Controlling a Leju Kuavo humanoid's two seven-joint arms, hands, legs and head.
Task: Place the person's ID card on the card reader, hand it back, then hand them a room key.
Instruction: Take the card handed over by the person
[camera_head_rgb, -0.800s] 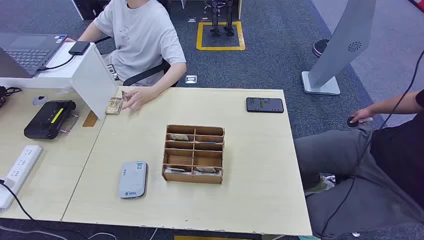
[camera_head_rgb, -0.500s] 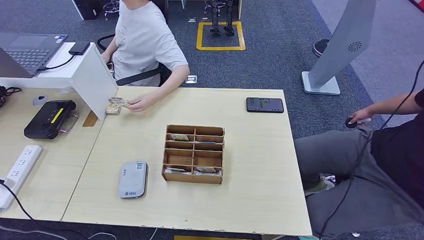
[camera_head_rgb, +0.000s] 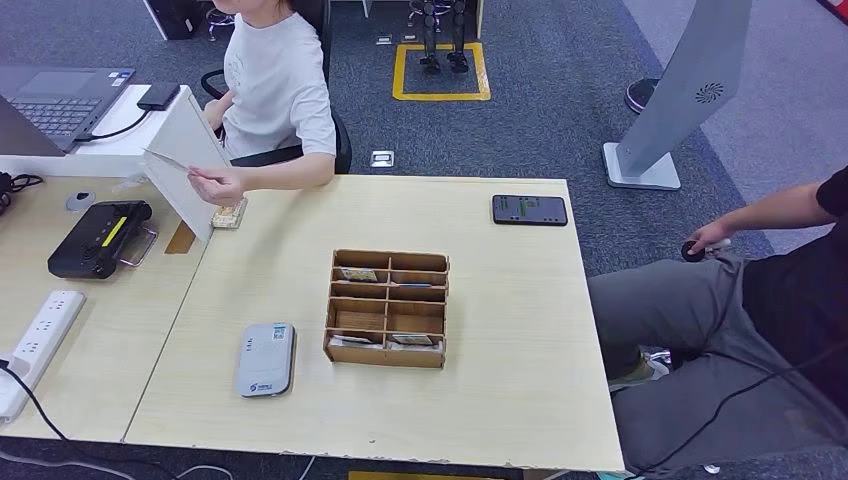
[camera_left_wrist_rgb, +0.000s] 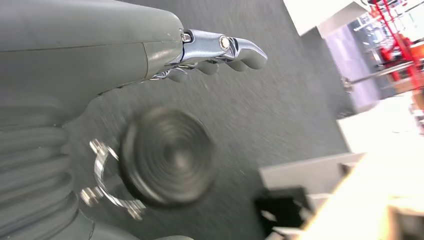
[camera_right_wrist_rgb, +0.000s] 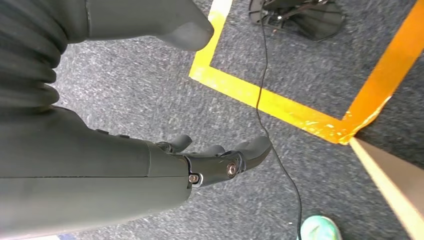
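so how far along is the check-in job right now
Nothing looks done yet. The card reader lies bare on the table. The person's hand holds a thin card-like thing near the divider. The left hand and right hand hang empty over the floor. Reading, returning and handing a key from the wooden organizer remain.

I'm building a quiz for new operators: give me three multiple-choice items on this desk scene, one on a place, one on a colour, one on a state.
1. Where does the card reader lie, seen from the head view?
A. left of the wooden organizer
B. inside the organizer
C. beside the phone

2. What colour is the floor tape square?
A. red
B. yellow
C. white

3. What is the left hand doing?
A. holding a card
B. pressing the reader
C. holding nothing

Key: 1 A, the grey reader sits on the table left of the organizer. 2 B, the outline is yellow. 3 C, nothing lies in its fingers above the floor.
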